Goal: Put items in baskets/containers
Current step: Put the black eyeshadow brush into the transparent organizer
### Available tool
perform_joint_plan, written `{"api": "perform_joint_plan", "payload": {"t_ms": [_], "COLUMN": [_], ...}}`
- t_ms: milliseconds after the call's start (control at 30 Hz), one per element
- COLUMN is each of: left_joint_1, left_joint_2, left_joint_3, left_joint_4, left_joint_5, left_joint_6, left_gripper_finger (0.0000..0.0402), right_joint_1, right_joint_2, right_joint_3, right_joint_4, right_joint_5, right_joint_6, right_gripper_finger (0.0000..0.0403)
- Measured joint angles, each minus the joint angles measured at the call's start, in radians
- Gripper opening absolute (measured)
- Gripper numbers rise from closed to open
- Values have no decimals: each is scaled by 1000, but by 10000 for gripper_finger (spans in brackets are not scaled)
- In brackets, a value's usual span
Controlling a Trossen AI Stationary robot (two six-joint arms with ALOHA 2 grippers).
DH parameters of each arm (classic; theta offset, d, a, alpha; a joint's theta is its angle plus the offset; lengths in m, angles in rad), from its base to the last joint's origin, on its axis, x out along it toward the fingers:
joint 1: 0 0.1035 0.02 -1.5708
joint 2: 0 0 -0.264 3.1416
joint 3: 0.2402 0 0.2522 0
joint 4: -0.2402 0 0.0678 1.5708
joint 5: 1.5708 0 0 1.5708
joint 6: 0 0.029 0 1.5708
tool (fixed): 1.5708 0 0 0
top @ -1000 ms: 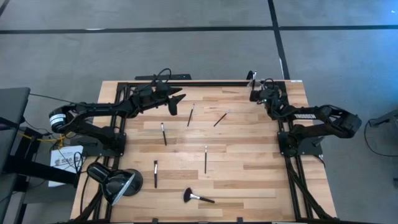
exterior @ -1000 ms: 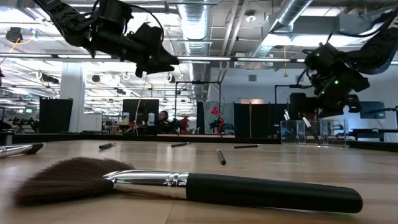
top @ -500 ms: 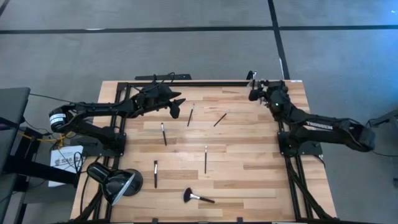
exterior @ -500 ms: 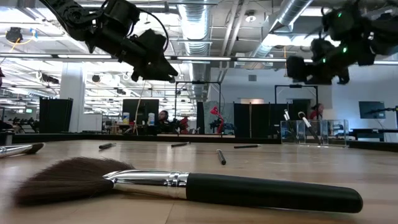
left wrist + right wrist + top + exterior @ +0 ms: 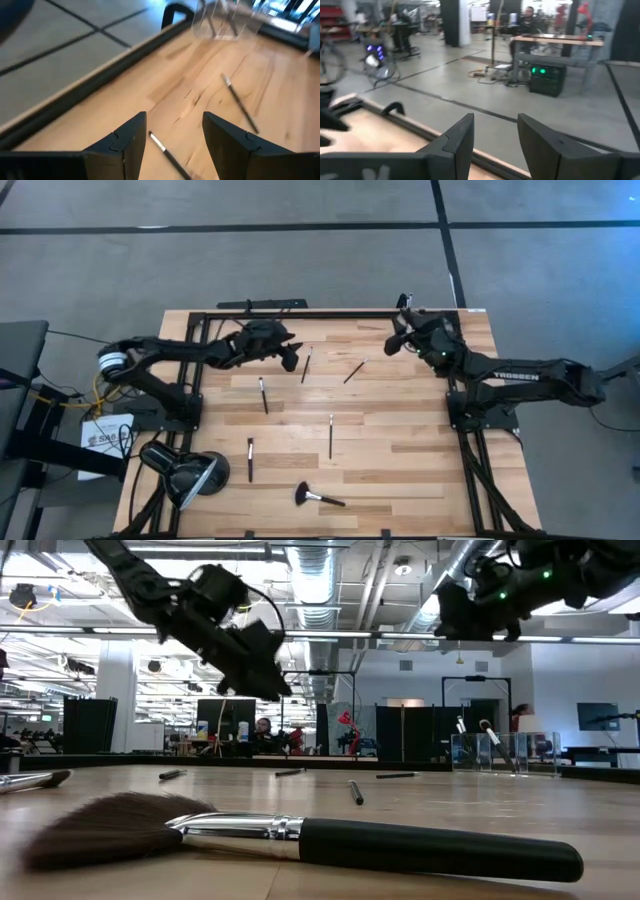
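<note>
Several thin dark brushes lie flat on the wooden table (image 5: pixel 400 430). A larger one with a fluffy head (image 5: pixel 318 497) lies near the front edge. The clear container (image 5: pixel 405 305) stands at the far right corner with brushes leaning in it (image 5: pixel 487 735). My left gripper (image 5: pixel 291 358) hovers open and tilted down over one thin brush (image 5: pixel 162 147), which shows between its fingers on the table below. My right gripper (image 5: pixel 392 343) is open, high above the table beside the container, with nothing between its fingers (image 5: pixel 495 122).
A black dome-shaped lamp-like object (image 5: pixel 185 470) sits at the near left corner. A black frame rail (image 5: pixel 300 314) runs along the far edge. Other thin brushes lie at mid-table (image 5: pixel 354 370), (image 5: pixel 263 394), (image 5: pixel 331 436), (image 5: pixel 250 459). A person sits in the room beyond (image 5: pixel 525 20).
My right gripper has risen from beside the container and swung toward the table's left, turning level. My left gripper has sunk and tipped further down toward the thin brush near the far edge. No brush has moved.
</note>
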Motion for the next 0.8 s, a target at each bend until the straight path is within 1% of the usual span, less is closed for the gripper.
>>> {"api": "perform_joint_plan", "payload": {"t_ms": [133, 200, 333, 500, 600, 700, 800], "left_joint_1": [0, 0, -6, -33, -32, -31, -39], "left_joint_2": [99, 136, 213, 308, 339, 350, 348], "left_joint_3": [47, 64, 108, 165, 187, 197, 200], "left_joint_4": [-5, -6, -12, -36, -65, -86, -95], "left_joint_5": [2, -19, -38, -55, -99, -109, -154], "left_joint_6": [-29, -75, -128, -112, -104, -102, -78], "left_gripper_finger": [190, 187, 165, 143, 145, 158, 174], "right_joint_1": [46, 60, 76, 74, 75, 75, 75], "right_joint_2": [34, 48, 74, 93, 97, 97, 97], "right_joint_3": [42, 54, 70, 74, 74, 74, 74], "right_joint_4": [-29, -32, -32, -35, -32, -33, -32], "right_joint_5": [-1, -1, -3, -3, -3, -8, -15], "right_joint_6": [-9, -11, -31, -32, -32, -32, -32], "right_gripper_finger": [130, 127, 122, 121, 121, 121, 121]}}
